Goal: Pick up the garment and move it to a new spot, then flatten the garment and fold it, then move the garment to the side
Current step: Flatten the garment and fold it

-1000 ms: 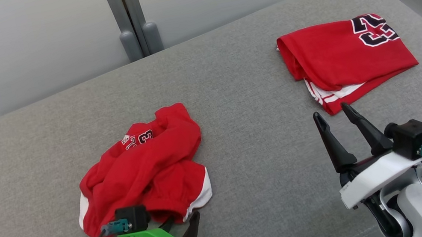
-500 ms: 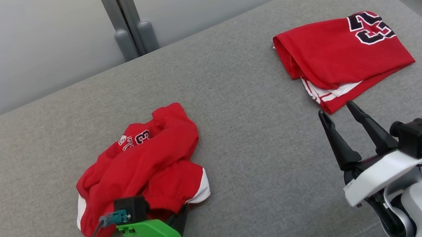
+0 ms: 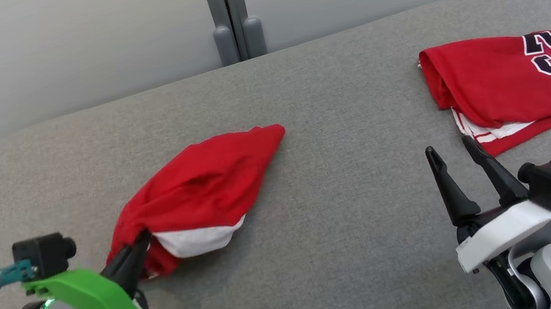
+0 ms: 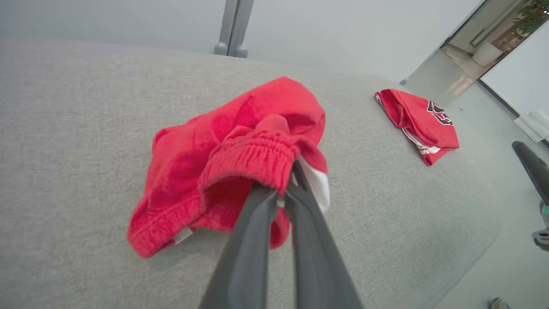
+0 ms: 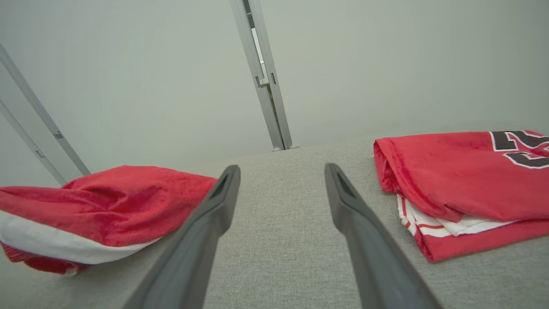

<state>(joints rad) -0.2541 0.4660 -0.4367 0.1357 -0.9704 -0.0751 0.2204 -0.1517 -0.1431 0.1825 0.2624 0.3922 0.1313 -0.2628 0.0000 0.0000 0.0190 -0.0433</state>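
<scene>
The garment [image 3: 202, 187] is a crumpled pair of red shorts with white side panels, lying left of centre on the grey padded table [image 3: 355, 220]. My left gripper [image 3: 136, 247] is shut on its elastic waistband [image 4: 253, 159] at the near left end, and the cloth stretches away up and to the right. In the left wrist view the two fingers [image 4: 257, 240] pinch the red waistband between their tips. My right gripper [image 3: 451, 152] stands open at the lower right, empty, fingers [image 5: 214, 206] apart over bare cloth. The garment [image 5: 98, 206] lies to its left.
A second red garment [image 3: 507, 85] with a dark number print lies folded at the table's far right, just beyond my right gripper. A grey post [image 3: 227, 10] rises behind the table against a pale wall. Floor [image 4: 484, 262] lies past the right edge.
My left gripper has shut on the garment's waistband and pulled it left, stretching the heap into a long shape. The head camera has turned, shifting the whole picture. The right gripper stays open.
</scene>
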